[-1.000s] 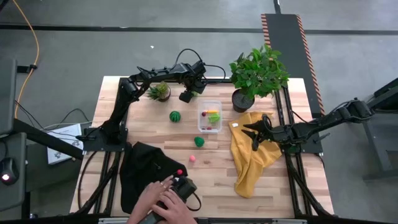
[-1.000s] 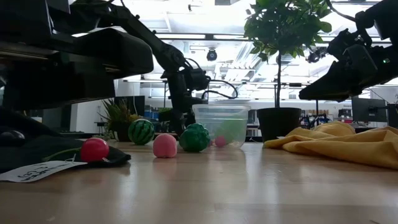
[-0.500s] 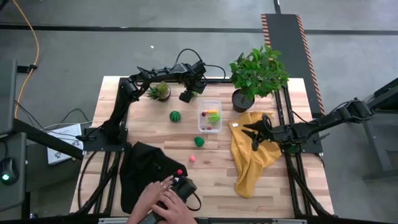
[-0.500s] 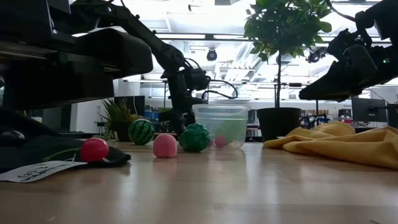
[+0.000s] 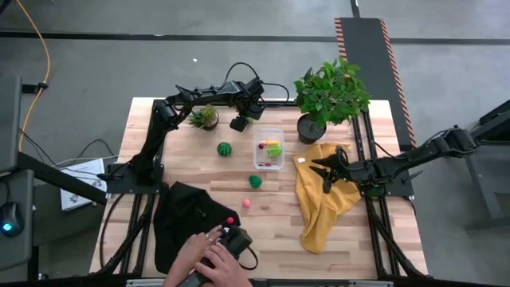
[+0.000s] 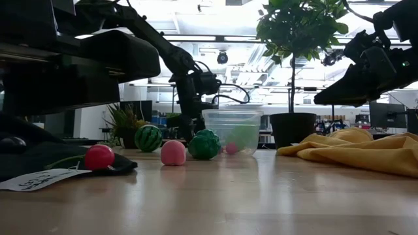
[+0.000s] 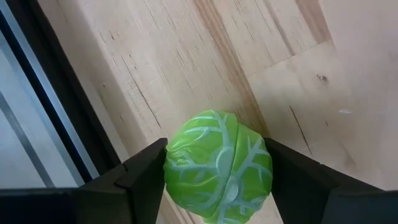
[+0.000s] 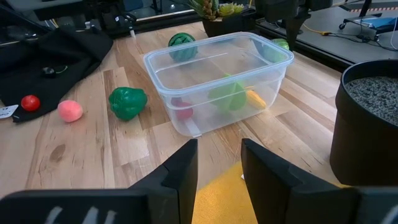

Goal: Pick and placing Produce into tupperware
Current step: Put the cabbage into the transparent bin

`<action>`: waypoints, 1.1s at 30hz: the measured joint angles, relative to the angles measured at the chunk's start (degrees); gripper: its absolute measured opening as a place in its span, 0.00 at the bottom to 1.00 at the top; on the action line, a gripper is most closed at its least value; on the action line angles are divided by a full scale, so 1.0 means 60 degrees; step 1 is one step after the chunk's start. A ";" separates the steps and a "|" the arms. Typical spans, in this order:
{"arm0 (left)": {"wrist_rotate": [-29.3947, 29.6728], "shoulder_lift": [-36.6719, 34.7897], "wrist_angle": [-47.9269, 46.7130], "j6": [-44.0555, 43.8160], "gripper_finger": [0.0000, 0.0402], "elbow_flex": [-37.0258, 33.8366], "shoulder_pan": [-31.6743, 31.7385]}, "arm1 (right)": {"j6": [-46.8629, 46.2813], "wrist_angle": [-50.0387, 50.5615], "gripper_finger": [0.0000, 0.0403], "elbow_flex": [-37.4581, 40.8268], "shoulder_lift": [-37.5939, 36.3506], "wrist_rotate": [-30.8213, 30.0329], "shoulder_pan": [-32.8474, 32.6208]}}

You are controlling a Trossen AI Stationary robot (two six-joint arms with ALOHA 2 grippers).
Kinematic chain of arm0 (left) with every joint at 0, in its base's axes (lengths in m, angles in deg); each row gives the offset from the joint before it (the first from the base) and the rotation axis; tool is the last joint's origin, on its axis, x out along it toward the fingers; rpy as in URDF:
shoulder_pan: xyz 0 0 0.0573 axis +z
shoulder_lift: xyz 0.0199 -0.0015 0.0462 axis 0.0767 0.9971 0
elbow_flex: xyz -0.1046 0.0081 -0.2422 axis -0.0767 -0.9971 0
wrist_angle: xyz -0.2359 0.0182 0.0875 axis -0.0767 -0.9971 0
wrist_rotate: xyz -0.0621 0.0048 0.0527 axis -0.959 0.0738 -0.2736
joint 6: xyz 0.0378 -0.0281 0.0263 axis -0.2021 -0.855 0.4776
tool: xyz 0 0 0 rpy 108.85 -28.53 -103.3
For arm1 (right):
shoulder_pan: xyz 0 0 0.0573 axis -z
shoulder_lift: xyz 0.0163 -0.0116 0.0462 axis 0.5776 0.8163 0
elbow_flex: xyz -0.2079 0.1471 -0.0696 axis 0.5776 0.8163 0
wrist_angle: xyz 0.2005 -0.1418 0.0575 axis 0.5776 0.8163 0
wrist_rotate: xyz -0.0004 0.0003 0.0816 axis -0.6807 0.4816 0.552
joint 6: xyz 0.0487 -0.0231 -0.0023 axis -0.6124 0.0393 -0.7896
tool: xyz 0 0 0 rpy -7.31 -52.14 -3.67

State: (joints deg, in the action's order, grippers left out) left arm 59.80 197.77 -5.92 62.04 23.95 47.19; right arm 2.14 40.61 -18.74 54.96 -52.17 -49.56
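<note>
1. The left gripper (image 5: 238,123) hangs near the desk's (image 5: 191,151) far edge, its jaws clamped on a light-green cabbage (image 7: 217,167), seen close between the fingers (image 7: 140,180) in the left wrist view.
2. The tupperware (image 5: 268,149) sits just beside that gripper, toward the near edge and the desk's middle; its long axis runs from far edge to near edge. The carry across looks short, and the left arm is plainly the nearer of the 2.
3. The tub already holds a yellow piece (image 5: 273,144), a green piece and small red ones.
4. Loose on the desk: a striped melon (image 5: 225,149) left of the tub, a dark-green piece (image 5: 255,182) on its near side and a pink ball (image 5: 246,203) nearer the front edge. A red ball (image 5: 230,221) rests on the black cloth (image 5: 187,215).
5. The right gripper (image 5: 327,171) waits over the yellow cloth (image 5: 323,199), jaws parted with nothing between them.
6. The high view fixes the layout but hides the cabbage under the gripper; only the left wrist view shows it held. The right wrist view shows the tub's contents through its clear wall (image 8: 217,99).
7. A person's hands (image 5: 209,259) rest at the front edge.
</note>
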 joint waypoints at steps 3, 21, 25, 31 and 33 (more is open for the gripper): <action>-0.0007 -0.0003 0.0003 0.0003 0.59 0.0000 0.0000 | 0.0000 -0.0001 0.28 0.0000 -0.0001 -0.0002 0.0001; -0.0025 -0.0003 0.0007 -0.0004 0.57 0.0000 0.0000 | 0.0000 0.0000 0.28 0.0000 -0.0002 -0.0002 0.0001; -0.0018 -0.0007 0.0007 -0.0007 0.57 0.0000 0.0000 | 0.0000 -0.0003 0.28 0.0000 0.0000 -0.0003 0.0004; -0.0004 -0.0007 0.0004 -0.0029 0.57 0.0000 0.0000 | 0.0000 0.0000 0.28 0.0000 0.0000 -0.0002 0.0002; 0.0000 -0.0007 0.0000 -0.0033 0.57 0.0000 0.0000 | 0.0000 0.0000 0.28 0.0000 0.0000 0.0000 0.0002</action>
State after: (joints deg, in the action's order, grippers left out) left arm 59.80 197.73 -5.92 61.84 23.95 47.19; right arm 2.14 40.61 -18.74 54.96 -52.17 -49.55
